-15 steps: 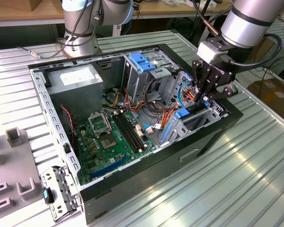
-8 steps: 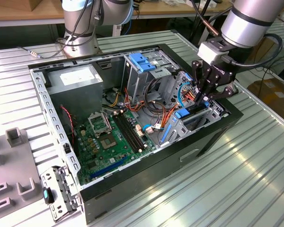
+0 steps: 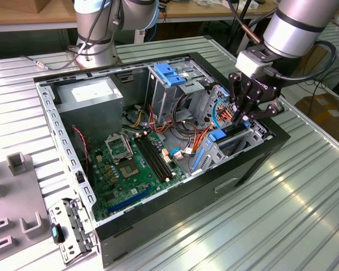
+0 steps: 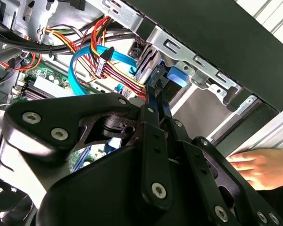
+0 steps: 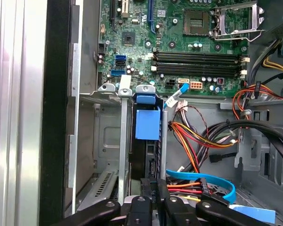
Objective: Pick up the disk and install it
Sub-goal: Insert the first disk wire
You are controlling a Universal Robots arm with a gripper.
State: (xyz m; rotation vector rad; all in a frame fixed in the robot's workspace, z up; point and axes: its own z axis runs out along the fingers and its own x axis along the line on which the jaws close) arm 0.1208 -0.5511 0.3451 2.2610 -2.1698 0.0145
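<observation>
Jaws of the gripper (image 5: 153,197) clamp the disk (image 5: 148,153) edge-on in the drive cage (image 5: 111,141); tilt could jam it, or snag the SATA cable (image 5: 203,181) beside the cage

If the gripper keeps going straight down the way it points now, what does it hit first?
Most likely the disk, the dark drive with blue plastic rails standing edgewise in the grey metal drive cage. The gripper sits right at its near edge, apparently closed on it, though contact depth is unclear.
</observation>
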